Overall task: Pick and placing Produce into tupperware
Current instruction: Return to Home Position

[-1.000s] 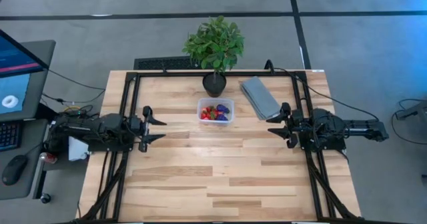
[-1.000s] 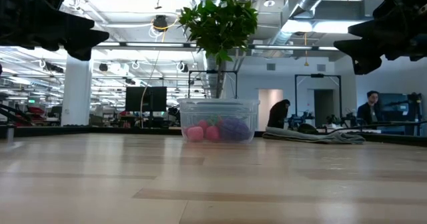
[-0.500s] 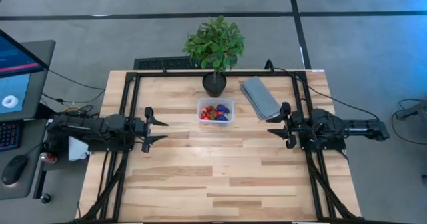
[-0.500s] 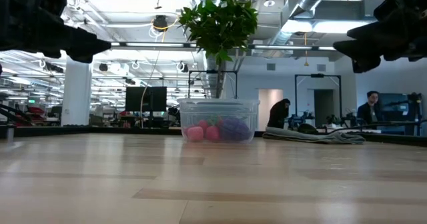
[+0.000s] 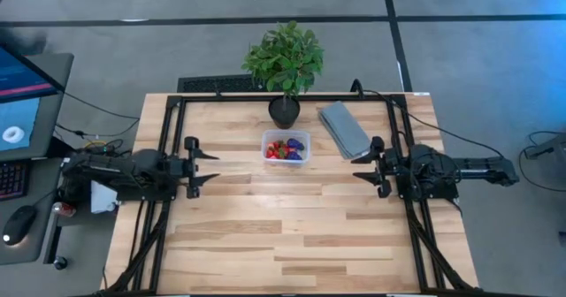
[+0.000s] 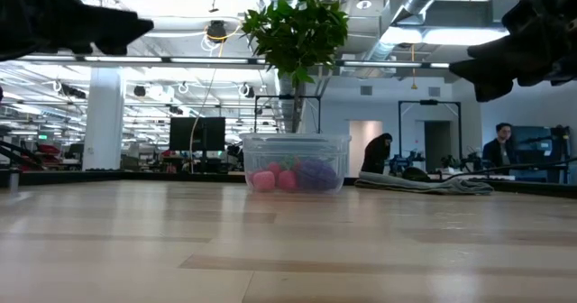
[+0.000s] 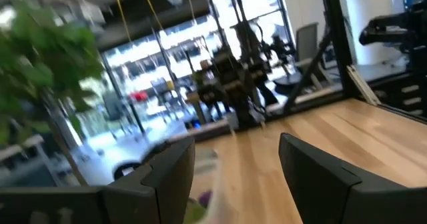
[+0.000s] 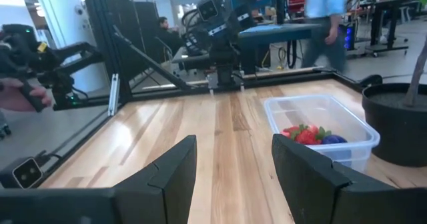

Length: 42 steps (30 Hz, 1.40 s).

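Note:
The clear tupperware [image 5: 286, 146] stands on the table just in front of the black plant pot; it also shows in the low view [image 6: 296, 161] and the right wrist view [image 8: 322, 127]. The produce [image 5: 286, 149] lies inside it: red strawberries, pinkish pieces [image 6: 275, 179] and purple grapes [image 6: 315, 173]. My left gripper [image 5: 202, 165] hovers open above the table's left side, pointing right. My right gripper [image 5: 366, 165] hovers open above the right side, pointing left. Both are well apart from the tub.
A leafy potted plant [image 5: 285, 67] stands at the far edge behind the tub. A folded grey cloth [image 5: 343, 128] lies to the tub's right. A black frame [image 5: 389, 102] runs along the table's edges. The near half of the wooden table [image 5: 292, 235] is bare. People show in the room beyond.
My left gripper has risen a little, as the low view shows. My right gripper has shifted slightly. The tub and the produce have stayed still.

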### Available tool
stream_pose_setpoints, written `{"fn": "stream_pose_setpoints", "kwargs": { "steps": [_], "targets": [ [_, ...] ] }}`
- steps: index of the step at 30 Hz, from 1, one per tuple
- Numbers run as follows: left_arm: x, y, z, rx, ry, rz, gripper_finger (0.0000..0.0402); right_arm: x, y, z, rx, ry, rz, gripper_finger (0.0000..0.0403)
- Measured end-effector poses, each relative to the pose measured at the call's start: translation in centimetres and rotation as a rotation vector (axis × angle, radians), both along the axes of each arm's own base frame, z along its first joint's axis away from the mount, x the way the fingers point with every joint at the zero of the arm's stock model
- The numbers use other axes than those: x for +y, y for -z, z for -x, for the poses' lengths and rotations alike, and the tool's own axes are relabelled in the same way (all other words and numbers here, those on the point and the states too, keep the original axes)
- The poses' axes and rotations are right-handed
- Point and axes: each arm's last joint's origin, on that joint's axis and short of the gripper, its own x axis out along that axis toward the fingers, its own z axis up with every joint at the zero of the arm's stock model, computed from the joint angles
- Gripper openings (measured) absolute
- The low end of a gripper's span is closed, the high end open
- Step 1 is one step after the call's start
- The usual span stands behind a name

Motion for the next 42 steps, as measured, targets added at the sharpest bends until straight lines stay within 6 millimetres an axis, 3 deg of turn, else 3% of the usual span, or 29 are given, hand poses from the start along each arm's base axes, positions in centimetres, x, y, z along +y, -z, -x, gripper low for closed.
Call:
{"fn": "stream_pose_setpoints", "kwargs": {
  "steps": [6, 24, 42],
  "targets": [
    [0.1, -0.4, 0.7, -0.057, -0.033, -0.055, 0.0210, 0.1, 0.0, 0.0, 0.000, -0.028, 0.000, 0.0219],
    [0.0, 1.2, 0.5, 0.107, 0.018, -0.003, 0.0210, 0.2, 0.0, 0.0, -0.002, -0.036, 0.063, 0.0219],
    [0.0, 1.2, 0.5, 0.106, 0.016, 0.013, 0.0210, 0.2, 0.0, 0.0, 0.003, -0.036, -0.001, 0.0219]
  ]
}}
